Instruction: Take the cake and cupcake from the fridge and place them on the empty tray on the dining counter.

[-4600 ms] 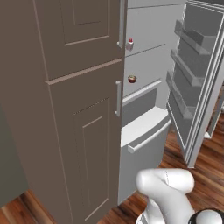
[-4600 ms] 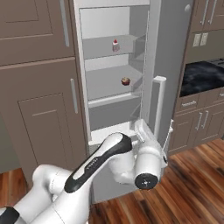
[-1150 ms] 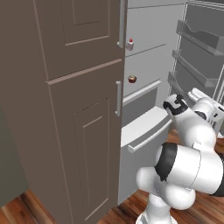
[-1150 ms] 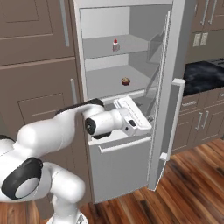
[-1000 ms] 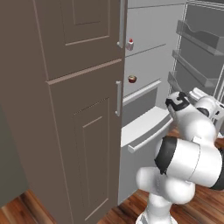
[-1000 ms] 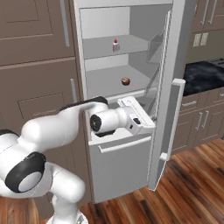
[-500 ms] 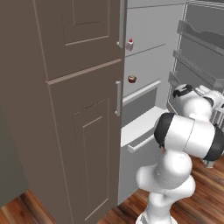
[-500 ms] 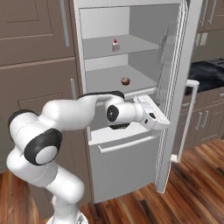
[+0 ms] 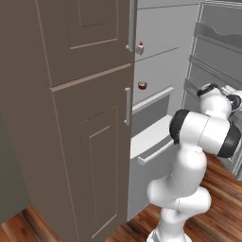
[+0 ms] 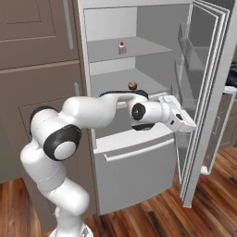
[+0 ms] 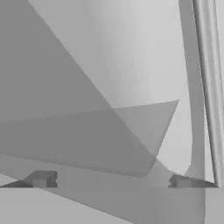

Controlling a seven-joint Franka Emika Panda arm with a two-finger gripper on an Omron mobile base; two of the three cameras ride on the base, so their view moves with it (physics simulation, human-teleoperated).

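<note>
Jaws gape empty; gripper has swung rightward toward the fridge door, past the cupcake shelf; cake unmoved.

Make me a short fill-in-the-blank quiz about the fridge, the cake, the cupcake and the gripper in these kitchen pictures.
1. The fridge door stands ____.
2. The cake sits on the shelf ____ the one holding the cupcake.
3. The gripper has its jaws ____, with nothing between them.
4. The cupcake rests on the shelf just above the fridge's lower ____.

Missing words: open; above; open; drawer
</note>
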